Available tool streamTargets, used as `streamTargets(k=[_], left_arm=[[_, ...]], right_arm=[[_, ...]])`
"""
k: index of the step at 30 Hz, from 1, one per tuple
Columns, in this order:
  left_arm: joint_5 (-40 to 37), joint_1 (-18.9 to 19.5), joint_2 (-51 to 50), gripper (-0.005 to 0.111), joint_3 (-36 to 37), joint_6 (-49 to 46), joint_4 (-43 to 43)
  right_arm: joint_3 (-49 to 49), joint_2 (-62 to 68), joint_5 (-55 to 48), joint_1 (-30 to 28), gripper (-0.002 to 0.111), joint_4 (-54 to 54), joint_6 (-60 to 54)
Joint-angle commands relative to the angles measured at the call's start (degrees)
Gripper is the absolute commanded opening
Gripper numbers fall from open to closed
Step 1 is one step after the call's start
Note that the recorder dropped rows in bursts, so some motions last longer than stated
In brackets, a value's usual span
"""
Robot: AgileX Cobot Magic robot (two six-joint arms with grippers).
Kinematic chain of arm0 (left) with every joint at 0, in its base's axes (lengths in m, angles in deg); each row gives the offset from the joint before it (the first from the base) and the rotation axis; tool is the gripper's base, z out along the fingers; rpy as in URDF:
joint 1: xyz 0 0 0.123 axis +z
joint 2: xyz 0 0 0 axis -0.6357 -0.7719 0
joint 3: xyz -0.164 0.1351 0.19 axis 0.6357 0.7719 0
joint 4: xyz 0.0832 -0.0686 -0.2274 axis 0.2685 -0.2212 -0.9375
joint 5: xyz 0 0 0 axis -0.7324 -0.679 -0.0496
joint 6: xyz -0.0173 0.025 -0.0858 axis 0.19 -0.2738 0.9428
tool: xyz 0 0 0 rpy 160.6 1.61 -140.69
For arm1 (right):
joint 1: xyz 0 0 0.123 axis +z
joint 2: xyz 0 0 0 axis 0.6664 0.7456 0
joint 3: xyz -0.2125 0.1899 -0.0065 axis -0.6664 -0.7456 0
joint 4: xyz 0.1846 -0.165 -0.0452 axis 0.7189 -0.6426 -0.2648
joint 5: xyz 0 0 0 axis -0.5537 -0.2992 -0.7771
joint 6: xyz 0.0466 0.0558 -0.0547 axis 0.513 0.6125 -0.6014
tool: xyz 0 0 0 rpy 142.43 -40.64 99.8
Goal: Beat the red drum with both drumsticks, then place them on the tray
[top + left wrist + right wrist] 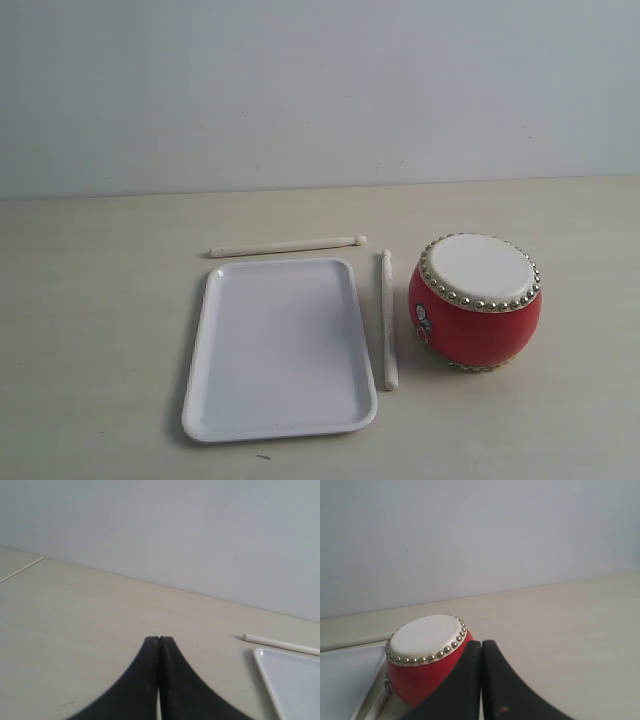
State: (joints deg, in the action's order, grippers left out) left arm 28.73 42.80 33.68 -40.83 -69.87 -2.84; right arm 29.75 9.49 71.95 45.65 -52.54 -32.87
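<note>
One drumstick [287, 246] is noted lying just beyond the tray [212, 330]; the second drumstick [388, 320] lies between tray and red drum [475, 300]. The left gripper [159, 640] and right gripper [481, 643] are pressed together, empty. Jaws should be spread first and each stick taken near its butt end.

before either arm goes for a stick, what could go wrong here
One drumstick lies in the narrow gap between the tray and the red drum; a gripper coming down there may knock either.
The other drumstick lies close along the tray's far rim, and both are round, so a nudge may roll them.
Left gripper and right gripper are shut; unopened, they would only push.
</note>
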Motion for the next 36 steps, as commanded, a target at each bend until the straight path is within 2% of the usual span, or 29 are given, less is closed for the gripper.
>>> streamTargets(k=[1, 22, 27, 31, 34, 36], left_arm=[[0.1, 0.0, 0.3, 0.0, 0.2, 0.1, 0.0], [0.1, 0.0, 0.3, 0.0, 0.2, 0.1, 0.0], [8.1, 0.0, 0.3, 0.0, 0.2, 0.4, 0.0], [10.4, 0.0, 0.3, 0.0, 0.2, 0.6, 0.0], [14.0, 0.0, 0.3, 0.0, 0.2, 7.9, -0.1], [15.3, 0.0, 0.3, 0.0, 0.2, 9.4, -0.1]], right_arm=[[-0.3, -0.4, 0.2, -0.3, 0.0, -0.1, -0.2], [-0.3, -0.4, 0.2, -0.3, 0.0, -0.1, -0.2], [-0.3, -0.4, 0.2, -0.3, 0.0, -0.1, -0.2], [-0.3, -0.4, 0.2, -0.3, 0.0, -0.1, -0.2], [-0.3, -0.4, 0.2, -0.3, 0.0, -0.1, -0.2], [-0.3, -0.4, 0.2, -0.3, 0.0, -0.1, -0.2]])
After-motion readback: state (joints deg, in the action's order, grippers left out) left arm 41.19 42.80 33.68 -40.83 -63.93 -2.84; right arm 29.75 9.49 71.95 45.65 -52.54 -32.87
